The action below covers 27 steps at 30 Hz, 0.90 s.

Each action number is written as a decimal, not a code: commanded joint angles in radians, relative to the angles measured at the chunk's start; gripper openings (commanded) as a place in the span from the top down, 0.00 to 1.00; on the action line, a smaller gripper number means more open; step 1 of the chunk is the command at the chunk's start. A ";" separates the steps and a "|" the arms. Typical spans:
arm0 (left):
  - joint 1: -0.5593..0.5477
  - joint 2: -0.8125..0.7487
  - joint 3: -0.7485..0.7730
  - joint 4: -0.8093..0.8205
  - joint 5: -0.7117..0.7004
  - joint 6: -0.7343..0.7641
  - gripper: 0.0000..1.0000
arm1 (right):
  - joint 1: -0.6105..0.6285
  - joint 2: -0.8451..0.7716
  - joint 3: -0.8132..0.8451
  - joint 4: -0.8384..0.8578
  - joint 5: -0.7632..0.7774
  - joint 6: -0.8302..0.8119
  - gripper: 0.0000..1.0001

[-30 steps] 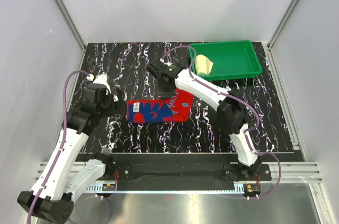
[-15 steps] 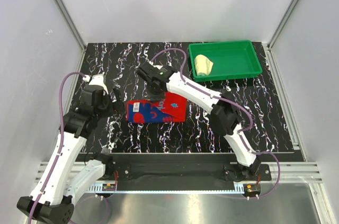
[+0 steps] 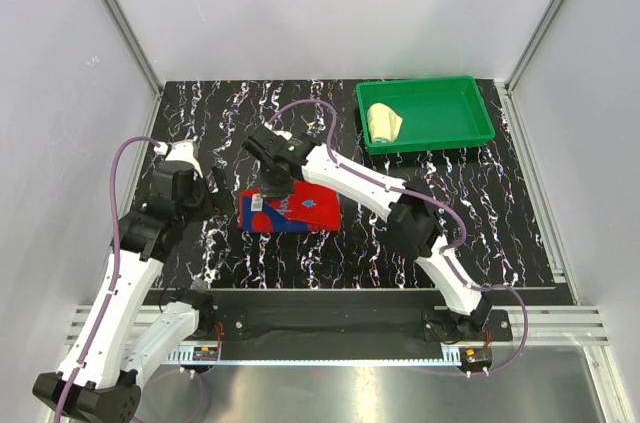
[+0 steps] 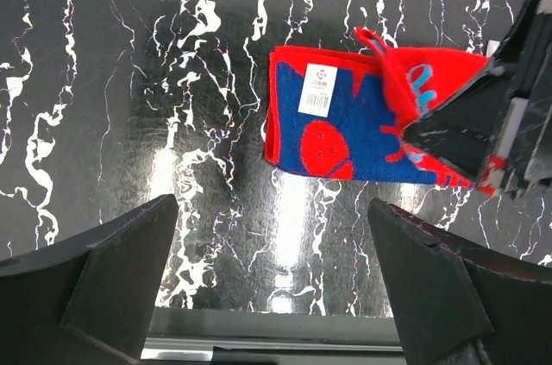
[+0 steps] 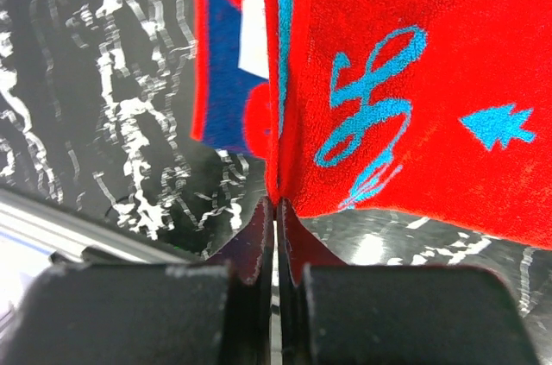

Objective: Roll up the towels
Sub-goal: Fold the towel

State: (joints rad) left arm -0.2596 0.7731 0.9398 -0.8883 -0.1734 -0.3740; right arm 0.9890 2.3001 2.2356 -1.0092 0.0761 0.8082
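While the right gripper [image 3: 272, 181] pinches a raised fold of the red towel [image 3: 300, 211] mid-table, its long axis running left-right, the left gripper [image 3: 205, 193] hovers spread wide just left of it.

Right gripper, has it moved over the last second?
Yes. The right gripper, shut on the red towel, moved left, away from the green tray.

Fuzzy looped cloth of the red towel [image 5: 414, 106], smooth white paper-like label [image 4: 318, 91] on it, glossy black marbled table [image 3: 500, 213], shiny smooth green plastic tray [image 3: 440, 141], soft matt cloth of the yellow towel [image 3: 383, 121]
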 commanded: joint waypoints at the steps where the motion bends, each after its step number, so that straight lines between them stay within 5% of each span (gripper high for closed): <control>1: 0.010 -0.012 -0.003 0.038 -0.021 -0.005 0.01 | 0.028 0.013 0.052 0.069 -0.032 0.020 1.00; 13: 0.014 -0.011 -0.001 0.037 -0.028 -0.008 0.01 | 0.066 0.070 0.052 0.184 -0.107 0.045 0.97; 20: 0.014 -0.008 0.001 0.031 -0.040 -0.013 0.01 | 0.071 0.027 -0.045 0.276 -0.139 0.029 0.40; 27: 0.016 -0.012 0.001 0.026 -0.058 -0.020 0.01 | 0.063 -0.195 -0.210 0.279 -0.007 -0.040 0.24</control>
State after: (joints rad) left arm -0.2485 0.7731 0.9398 -0.8890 -0.1982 -0.3889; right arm 1.0508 2.3207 2.0647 -0.7528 -0.0208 0.8135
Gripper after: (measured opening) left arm 0.984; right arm 0.750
